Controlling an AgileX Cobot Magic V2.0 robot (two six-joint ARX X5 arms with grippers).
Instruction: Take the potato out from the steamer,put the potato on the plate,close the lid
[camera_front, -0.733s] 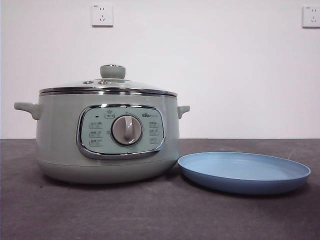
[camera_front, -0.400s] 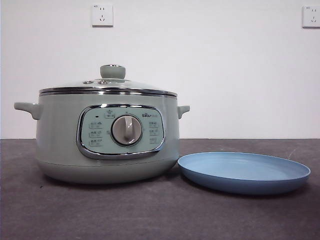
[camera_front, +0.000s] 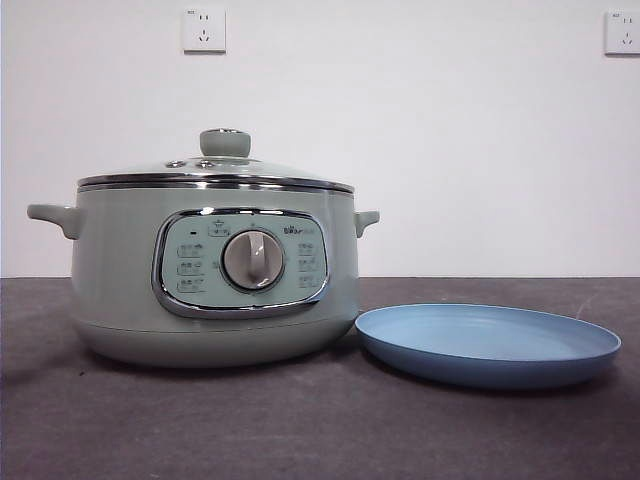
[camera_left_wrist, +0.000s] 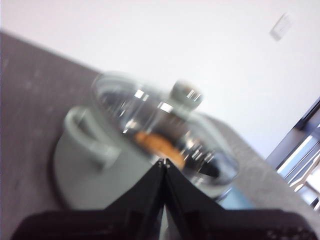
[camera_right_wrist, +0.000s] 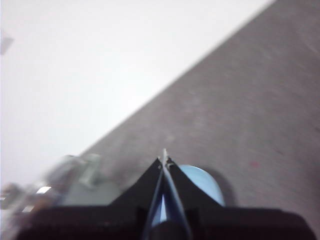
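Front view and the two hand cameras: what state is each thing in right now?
lid: closed on the steamer.
steamer: upright on the table, covered.
potato: inside, seen through the glass.
plate: empty, beside the steamer.
left hand: shut, holding nothing.
right hand: shut, holding nothing.

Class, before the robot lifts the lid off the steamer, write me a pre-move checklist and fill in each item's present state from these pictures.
1. The lid sits closed on the steamer, knob free to grasp: ok.
2. The potato is inside, seen as an orange shape through the glass: ok, though blurred.
3. The plate lies beside the steamer with nothing on it: ok.
4. The left gripper has its fingers open for the knob: not ok, they are shut.
5. The right gripper is away from the lid, out of the front view: ok.
6. Whether the plate touches the steamer: cannot tell.
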